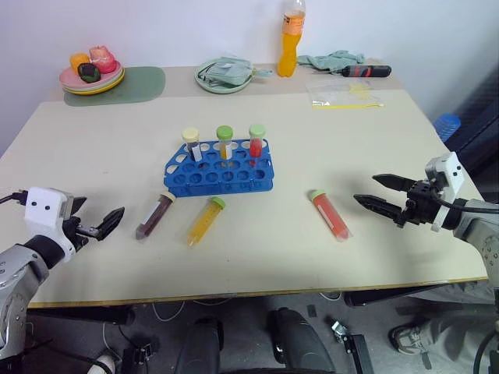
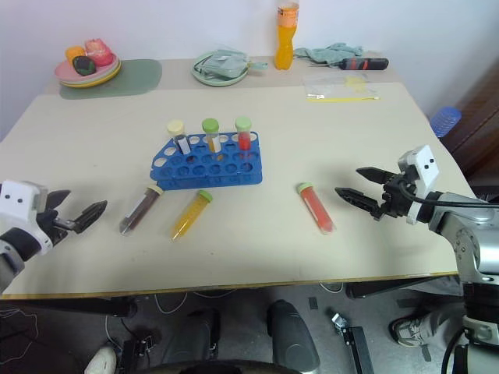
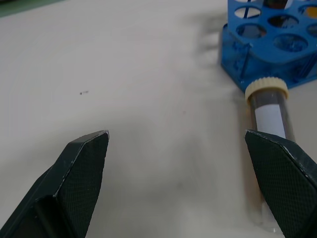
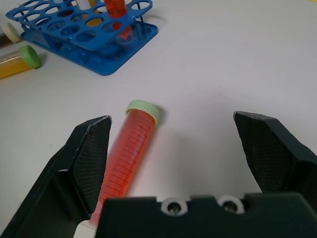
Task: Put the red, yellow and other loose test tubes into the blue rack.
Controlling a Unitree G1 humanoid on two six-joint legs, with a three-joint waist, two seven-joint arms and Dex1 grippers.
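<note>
So far none of the three loose tubes has been lifted — this looks like the approach step, before any grasp. The blue rack [image 1: 219,172] sits mid-table with three capped tubes already standing along its far row. Just off its near edge lie the dark brown tube [image 1: 154,216] at about seven o'clock from the rack, cream cap almost touching the rack's corner, and the yellow tube [image 1: 205,220] at six o'clock, green cap toward the rack. The red tube [image 1: 330,214] lies well apart at four o'clock.

The right gripper [image 1: 372,192] hovers just beside the red tube with its fingers spread wide and empty; in its wrist view the tube lies nearer one finger than the other. The left gripper [image 1: 108,224] is likewise spread and empty, near the brown tube.

Next, I judge, the right gripper must centre over the red tube, drop to the table and close across its barrel — then tip it upright for a free hole.
</note>
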